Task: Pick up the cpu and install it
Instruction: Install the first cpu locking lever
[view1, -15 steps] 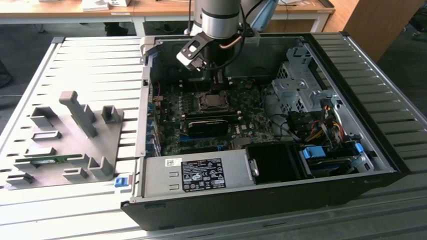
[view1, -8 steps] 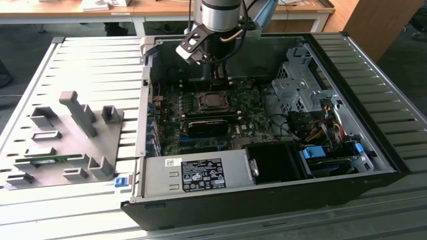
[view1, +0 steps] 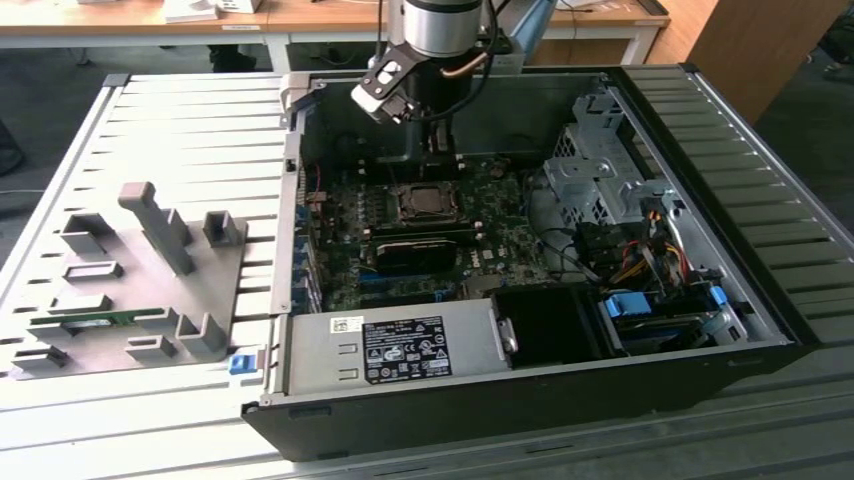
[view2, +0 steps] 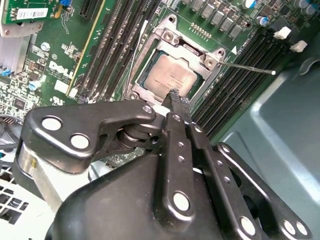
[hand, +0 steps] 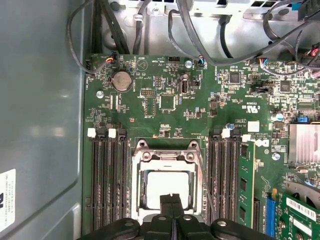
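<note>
I see the cpu (hand: 168, 189) lying in its socket (hand: 167, 150); my gripper (hand: 171, 199) hangs closed and empty above it.

I count one cpu (hand: 167, 188) just ahead of my one pincer (hand: 172, 200), seated in one socket (hand: 167, 156). Four memory slots run along each side of it, eight in all. One coin cell (hand: 121, 80) lies further ahead.

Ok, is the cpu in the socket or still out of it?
In. The cpu lies flat inside the socket frame in both wrist views, with the gripper shut and empty just above it.
</note>
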